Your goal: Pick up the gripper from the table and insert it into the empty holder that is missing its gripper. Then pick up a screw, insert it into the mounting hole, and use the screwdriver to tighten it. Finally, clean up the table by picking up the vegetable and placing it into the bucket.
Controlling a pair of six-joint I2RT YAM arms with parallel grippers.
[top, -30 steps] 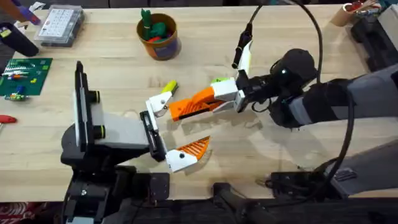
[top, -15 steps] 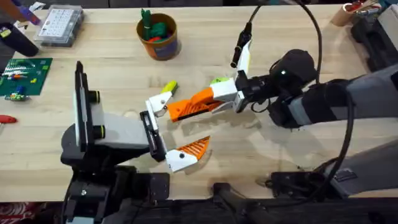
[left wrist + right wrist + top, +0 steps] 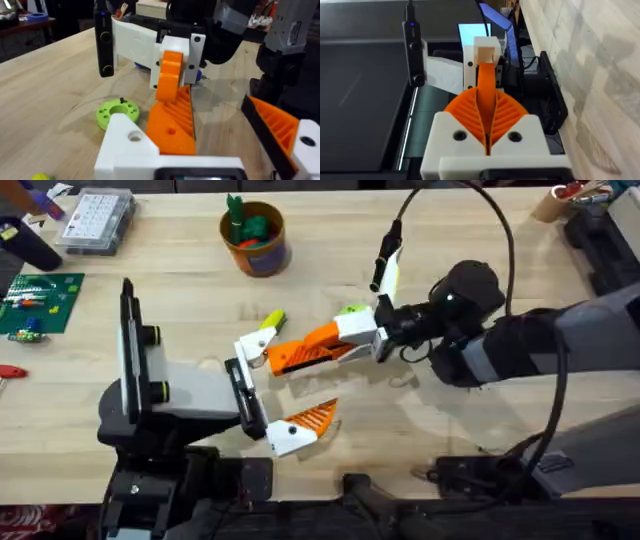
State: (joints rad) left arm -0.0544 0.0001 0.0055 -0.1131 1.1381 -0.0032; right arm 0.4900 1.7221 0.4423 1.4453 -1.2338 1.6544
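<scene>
Right now my right gripper pinches the orange gripper, long axis running nine o'clock toward the empty holder on my left gripper, whose jaws stand spread. Tip sits just beside that holder; right arm carries the insertion.

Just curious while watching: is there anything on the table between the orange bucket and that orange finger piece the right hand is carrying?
In the overhead view, a small yellow-green piece lies between the bucket and the finger.
</scene>
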